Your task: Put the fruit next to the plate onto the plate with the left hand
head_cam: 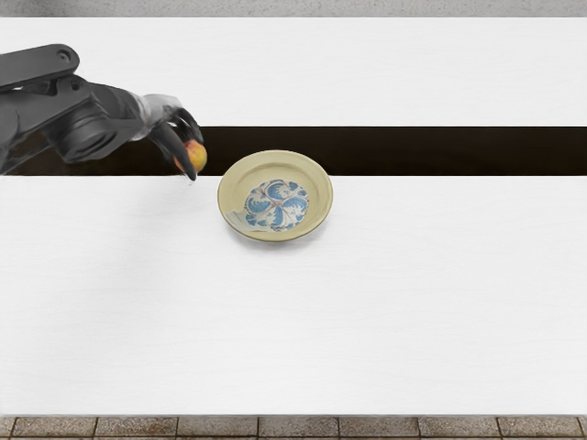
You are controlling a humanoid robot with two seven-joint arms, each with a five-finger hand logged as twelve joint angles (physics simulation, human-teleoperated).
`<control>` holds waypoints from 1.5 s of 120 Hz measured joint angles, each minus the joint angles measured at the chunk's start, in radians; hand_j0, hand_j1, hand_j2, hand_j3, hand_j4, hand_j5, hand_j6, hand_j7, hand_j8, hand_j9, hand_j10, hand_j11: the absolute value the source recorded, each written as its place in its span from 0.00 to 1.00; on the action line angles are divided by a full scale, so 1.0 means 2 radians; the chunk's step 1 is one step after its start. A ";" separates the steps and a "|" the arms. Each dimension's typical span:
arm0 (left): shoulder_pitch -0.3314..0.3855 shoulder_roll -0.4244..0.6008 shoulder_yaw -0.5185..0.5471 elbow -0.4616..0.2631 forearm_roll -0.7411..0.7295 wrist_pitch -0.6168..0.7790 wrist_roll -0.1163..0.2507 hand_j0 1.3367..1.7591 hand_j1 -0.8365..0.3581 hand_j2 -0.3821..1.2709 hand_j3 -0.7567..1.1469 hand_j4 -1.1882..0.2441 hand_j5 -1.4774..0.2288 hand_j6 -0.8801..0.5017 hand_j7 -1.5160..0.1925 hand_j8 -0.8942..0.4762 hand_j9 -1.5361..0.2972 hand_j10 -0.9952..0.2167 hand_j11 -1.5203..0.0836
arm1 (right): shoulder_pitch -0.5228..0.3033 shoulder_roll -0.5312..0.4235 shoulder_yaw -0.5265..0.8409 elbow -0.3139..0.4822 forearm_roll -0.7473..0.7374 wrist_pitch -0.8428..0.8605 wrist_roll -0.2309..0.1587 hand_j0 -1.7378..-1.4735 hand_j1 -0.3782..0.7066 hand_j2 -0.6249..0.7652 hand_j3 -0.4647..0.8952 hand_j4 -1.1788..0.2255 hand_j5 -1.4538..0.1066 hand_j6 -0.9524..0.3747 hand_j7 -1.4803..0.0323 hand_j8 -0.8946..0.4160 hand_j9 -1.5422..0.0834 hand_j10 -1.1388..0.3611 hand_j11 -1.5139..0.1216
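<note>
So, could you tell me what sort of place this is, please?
Probably a simulated tabletop test scene, not a lived-in room: a plain white table split by a dark gap, one patterned plate, and the left hand closed on a fruit beside it. Tiled floor shows below.

A white table (367,302) fills the view. A dark gap (459,151) crosses it. Brown floor tiles (293,427) show below its near edge.

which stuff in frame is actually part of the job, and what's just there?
Job: left hand, curled round the fruit; patterned plate, nothing on it yet.
Just there: white table; dark gap behind the plate.
</note>
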 joint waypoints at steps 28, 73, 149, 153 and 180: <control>-0.042 -0.006 -0.006 0.001 -0.096 -0.041 0.000 0.75 0.34 0.74 0.40 0.26 0.15 0.37 0.20 0.34 0.21 0.11 0.23 | 0.000 0.000 0.000 0.000 0.000 0.000 0.000 0.30 0.07 0.44 0.34 0.81 0.90 0.69 0.95 0.65 0.92 0.73 0.90; -0.026 -0.058 -0.009 0.015 -0.175 -0.043 0.001 0.75 0.24 0.79 0.40 0.28 0.19 0.28 0.22 0.39 0.24 0.14 0.26 | 0.002 0.000 0.000 0.000 0.000 0.000 0.000 0.30 0.07 0.44 0.34 0.81 0.90 0.69 0.95 0.65 0.92 0.73 0.90; 0.076 0.015 -0.145 0.026 -0.202 -0.113 0.000 0.76 0.72 0.28 0.40 0.64 0.65 0.45 0.68 0.47 0.64 0.59 0.73 | 0.005 0.000 0.000 0.000 0.000 0.000 0.000 0.30 0.07 0.44 0.34 0.81 0.90 0.69 0.95 0.65 0.92 0.73 0.90; 0.099 0.037 -0.174 0.028 -0.211 -0.136 0.000 0.76 0.72 0.28 0.40 0.64 0.66 0.45 0.68 0.47 0.65 0.60 0.73 | 0.005 0.000 0.000 0.000 0.000 0.000 0.000 0.30 0.07 0.44 0.34 0.81 0.90 0.69 0.95 0.65 0.92 0.73 0.90; 0.175 0.144 -0.295 0.027 -0.263 -0.260 0.000 0.76 0.74 0.27 0.40 0.65 0.67 0.46 0.69 0.47 0.66 0.61 0.74 | 0.006 0.000 0.000 0.000 0.000 0.000 0.001 0.30 0.07 0.44 0.34 0.81 0.90 0.69 0.95 0.65 0.92 0.73 0.90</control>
